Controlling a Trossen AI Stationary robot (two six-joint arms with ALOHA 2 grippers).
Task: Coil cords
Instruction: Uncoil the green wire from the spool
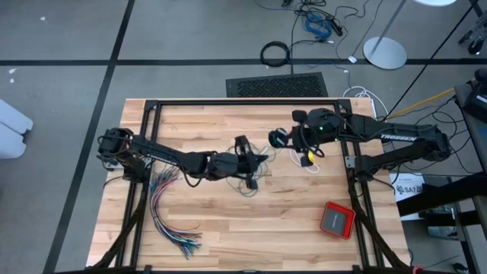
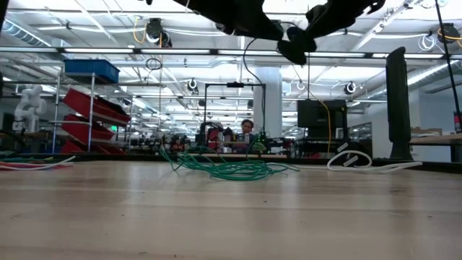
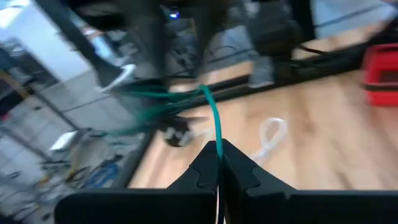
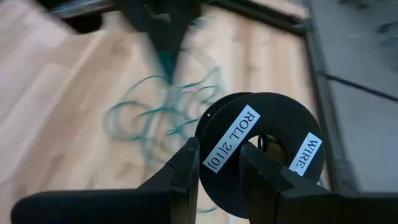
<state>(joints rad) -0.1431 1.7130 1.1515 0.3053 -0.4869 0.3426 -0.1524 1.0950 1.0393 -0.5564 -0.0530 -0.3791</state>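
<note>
1. We take the black plastic wire spool (image 4: 261, 158) labelled "ROLL" and "WIRE" as our landmark. The right gripper (image 4: 219, 163) pinches its flange, raised above the light wooden table (image 1: 228, 236).
2. The thin teal-green cord (image 2: 231, 170) lies in a loose tangle on the table, just beside and below the spool.
3. Our left gripper (image 3: 219, 163), near the spool, has its jaws pressed together on a strand of that cord.
4. We judge coiling barely begun: the spool looks bare, nearly all cord remains loose.
</note>
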